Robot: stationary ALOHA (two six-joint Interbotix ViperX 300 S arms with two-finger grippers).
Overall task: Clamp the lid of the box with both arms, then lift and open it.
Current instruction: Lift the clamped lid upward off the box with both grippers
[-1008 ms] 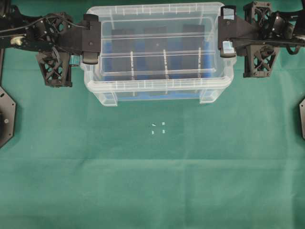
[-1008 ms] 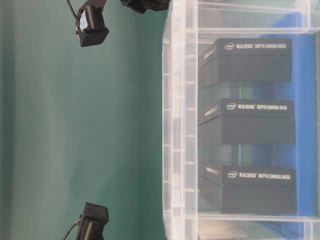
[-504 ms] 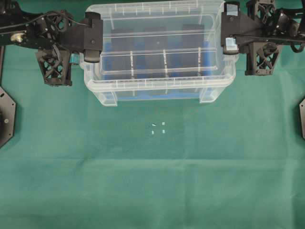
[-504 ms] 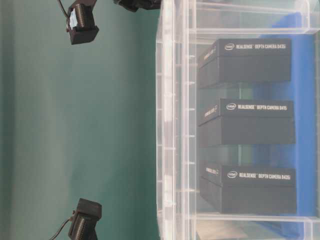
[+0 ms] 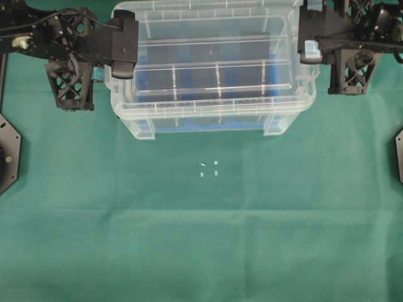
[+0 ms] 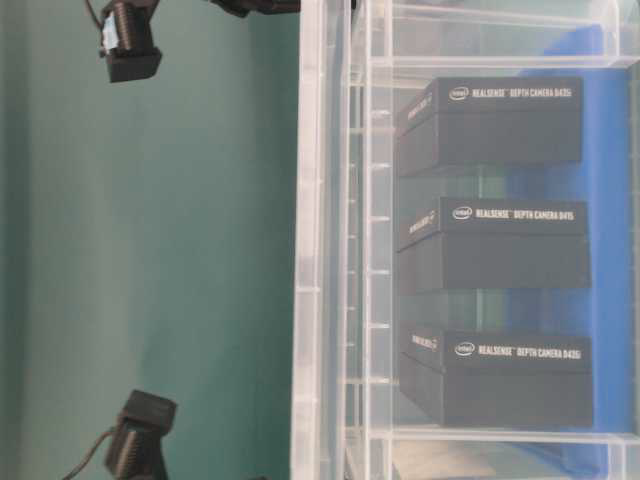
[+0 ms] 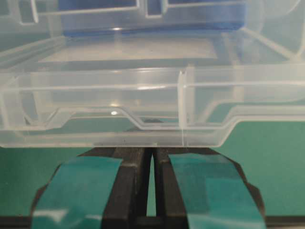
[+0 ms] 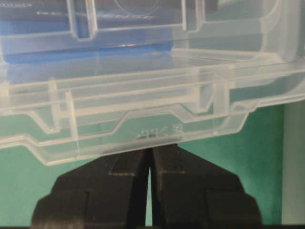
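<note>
green cloth (image 5: pixel 201 239) covers the bench, and near its middle sit a few small white marks (image 5: pixel 210 169). beyond them, at the far edge, stands the box (image 5: pixel 141 124), a deep clear tub with a blue floor and three black blocks (image 6: pixel 490 238) inside, each printed with white lettering. the lid (image 5: pixel 211 63) hangs level above the box, apart from its rim; in the table-level view a narrow gap shows between the two.

left gripper (image 5: pixel 123 49) meets the lid's left end, its jaws nearly together on the lid's end tab, as the left wrist view (image 7: pixel 151 160) shows, with teal tape (image 7: pixel 76 191) on both fingers. right gripper (image 5: pixel 307 38) meets the right end in the same way; in its wrist view (image 8: pixel 150 155) the jaws are pinched to a thin slit on the lid's edge. pale blue tape (image 5: pixel 310 48) marks a right finger. both arms reach in from the far corners, their lattice wrists (image 5: pixel 68 87) flanking the box.
</note>
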